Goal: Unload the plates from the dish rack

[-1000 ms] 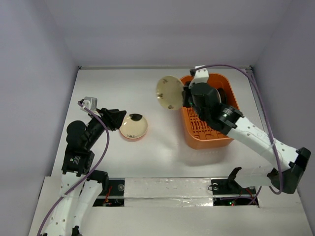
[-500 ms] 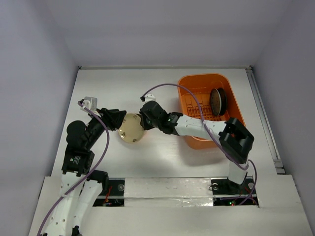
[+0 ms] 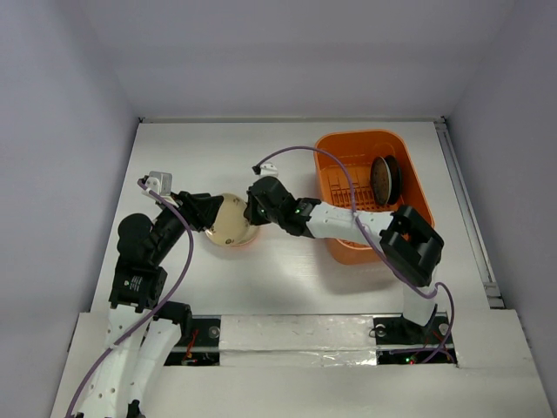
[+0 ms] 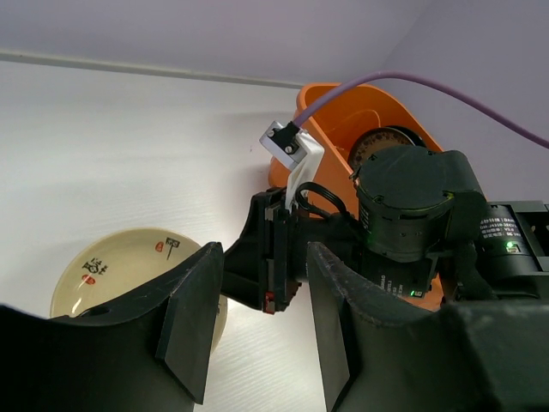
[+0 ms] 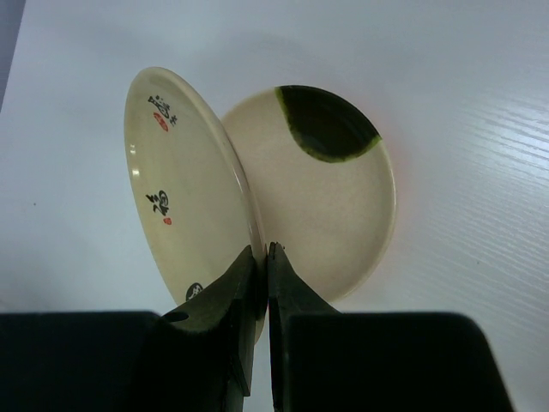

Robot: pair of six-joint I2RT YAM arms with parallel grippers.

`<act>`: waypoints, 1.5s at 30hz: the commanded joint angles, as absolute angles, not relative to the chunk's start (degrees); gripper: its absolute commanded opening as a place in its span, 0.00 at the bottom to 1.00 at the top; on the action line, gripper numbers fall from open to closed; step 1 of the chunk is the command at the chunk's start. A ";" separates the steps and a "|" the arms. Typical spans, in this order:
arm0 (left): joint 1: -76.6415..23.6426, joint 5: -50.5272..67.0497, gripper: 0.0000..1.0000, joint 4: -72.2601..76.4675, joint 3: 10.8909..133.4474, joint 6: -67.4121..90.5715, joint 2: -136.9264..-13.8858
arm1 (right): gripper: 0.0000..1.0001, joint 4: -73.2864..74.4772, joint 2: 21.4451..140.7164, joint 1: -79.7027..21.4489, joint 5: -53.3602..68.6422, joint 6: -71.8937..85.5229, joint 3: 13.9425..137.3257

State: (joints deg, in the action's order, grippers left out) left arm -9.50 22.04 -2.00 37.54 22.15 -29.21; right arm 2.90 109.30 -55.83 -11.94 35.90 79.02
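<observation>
My right gripper (image 5: 264, 251) is shut on the rim of a cream plate with dark characters (image 5: 184, 184), held tilted on edge. Under it, a cream plate with a dark green patch (image 5: 334, 206) lies flat on the table. From above, the held plate (image 3: 228, 219) covers most of the flat one, whose orange rim (image 3: 250, 239) peeks out. The left gripper (image 4: 262, 283) stands open just left of both, with nothing between its fingers. At the right, the orange dish rack (image 3: 365, 252) holds a dark plate (image 3: 381, 178) standing on edge.
The right arm (image 3: 339, 222) stretches across the table from the rack's near right corner. White walls enclose the table at the back and sides. A purple cable (image 3: 305, 152) loops above the right wrist.
The right arm has swung left from the rack with the cream plate and brought it down over the plate on the table. The left arm has stayed still.
</observation>
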 commanded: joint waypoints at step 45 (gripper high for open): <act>-9.14 23.20 0.41 0.97 39.11 22.32 -29.00 | 0.45 21.54 74.88 -27.25 -47.64 17.49 63.90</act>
